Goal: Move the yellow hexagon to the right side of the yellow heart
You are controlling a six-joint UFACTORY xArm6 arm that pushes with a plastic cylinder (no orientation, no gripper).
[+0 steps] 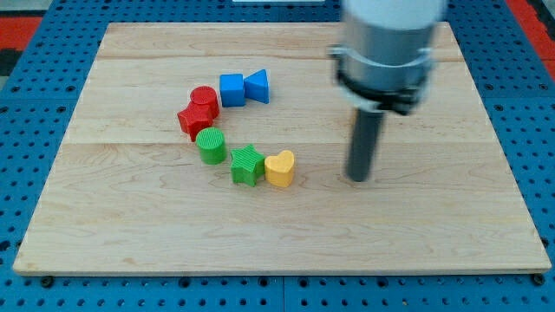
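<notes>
The yellow heart (280,168) lies near the board's middle, touching the green star (247,165) on its left. My tip (358,178) rests on the board to the right of the heart, about a block's width and a half away and touching no block. I cannot make out the yellow hexagon. The rod and the arm's grey body (386,43) cover part of the board above the tip.
A curved row runs up and left from the heart: green star, green cylinder (210,145), two red blocks (192,119) (205,97), blue cube (231,89), blue triangular block (257,85). The wooden board (130,234) sits on a blue pegboard.
</notes>
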